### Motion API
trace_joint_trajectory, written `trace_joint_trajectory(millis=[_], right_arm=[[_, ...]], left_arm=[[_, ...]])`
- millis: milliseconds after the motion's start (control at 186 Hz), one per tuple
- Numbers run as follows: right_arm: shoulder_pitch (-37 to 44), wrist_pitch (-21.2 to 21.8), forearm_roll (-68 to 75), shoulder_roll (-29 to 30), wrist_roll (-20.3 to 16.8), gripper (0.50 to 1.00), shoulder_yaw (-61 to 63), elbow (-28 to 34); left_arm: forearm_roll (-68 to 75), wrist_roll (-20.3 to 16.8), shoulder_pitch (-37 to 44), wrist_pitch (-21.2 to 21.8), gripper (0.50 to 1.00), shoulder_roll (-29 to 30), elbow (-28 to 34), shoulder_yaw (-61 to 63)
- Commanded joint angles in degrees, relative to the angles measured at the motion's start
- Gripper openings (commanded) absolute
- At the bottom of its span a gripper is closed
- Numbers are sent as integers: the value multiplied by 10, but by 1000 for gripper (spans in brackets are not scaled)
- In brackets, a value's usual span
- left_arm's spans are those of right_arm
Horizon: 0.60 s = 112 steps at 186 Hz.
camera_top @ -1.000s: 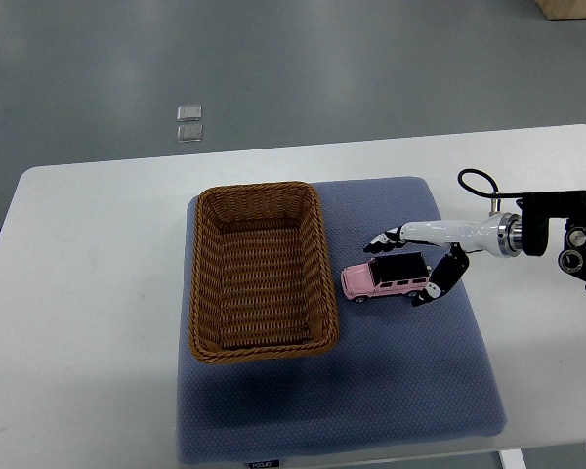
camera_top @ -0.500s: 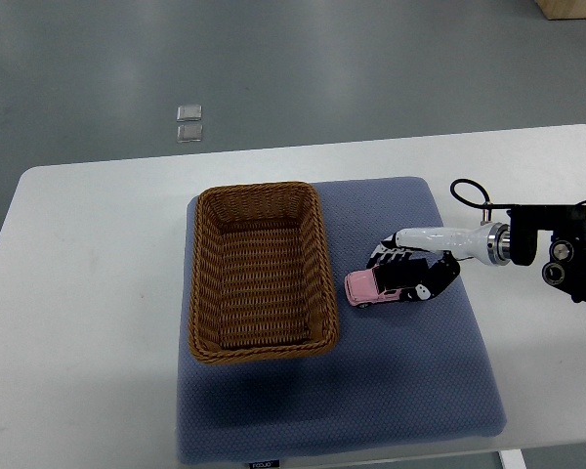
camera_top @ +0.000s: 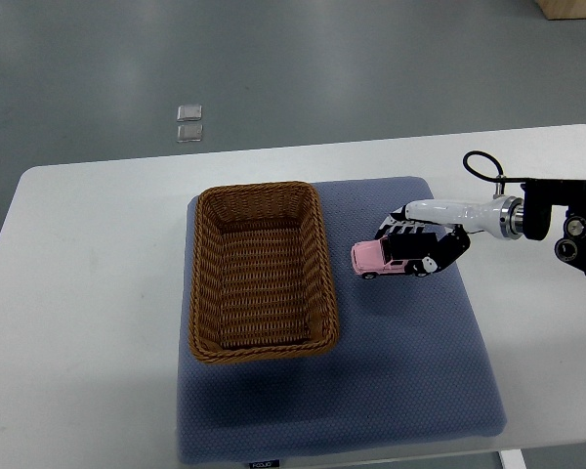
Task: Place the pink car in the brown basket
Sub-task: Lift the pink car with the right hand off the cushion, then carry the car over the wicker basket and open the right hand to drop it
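The blue-grey mat (camera_top: 371,391) covers the middle of the white table (camera_top: 88,293), and its near third is bare cloth up to the front edge. On the left part of the mat stands the brown basket (camera_top: 201,322), a woven rectangle with its long side running from near to far; the inside shows only the weave. To the right of the basket, a little beyond the middle of the mat, is the pink car (camera_top: 373,258), with its nose pointing left toward the basket rim and a narrow strip of mat between them. The right hand (camera_top: 422,246) comes in from the right edge of the picture and is closed around the rear part of the car, with the black-and-white fingers (camera_top: 402,231) along its far side and the thumb at the near side. Whether the wheels touch the mat or are just above it, I cannot tell. The right strip of the mat and the white table to the right lie under the forearm. Beyond the mat, the table surface runs bare to its far edge, and then grey floor (camera_top: 303,68) follows.
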Motion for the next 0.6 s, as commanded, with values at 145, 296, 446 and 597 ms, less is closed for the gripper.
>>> trace_joint_trajectory(millis=[145,296,446,597], right_arm=[[53,15,9,-28,7,500,1,5],[95,20,29,-20,7,500,0,3],[135,25,59,22,6,500,-11,-14],[168,25,62,122,6,500,-36,-77]], left_arm=[[0,1,0,0,1000,0,-1,1],[0,1,0,0,1000,0,-1,1],[1,0,0,0,1000,0,-3,1],[0,0,0,0,1000,0,-5,1]])
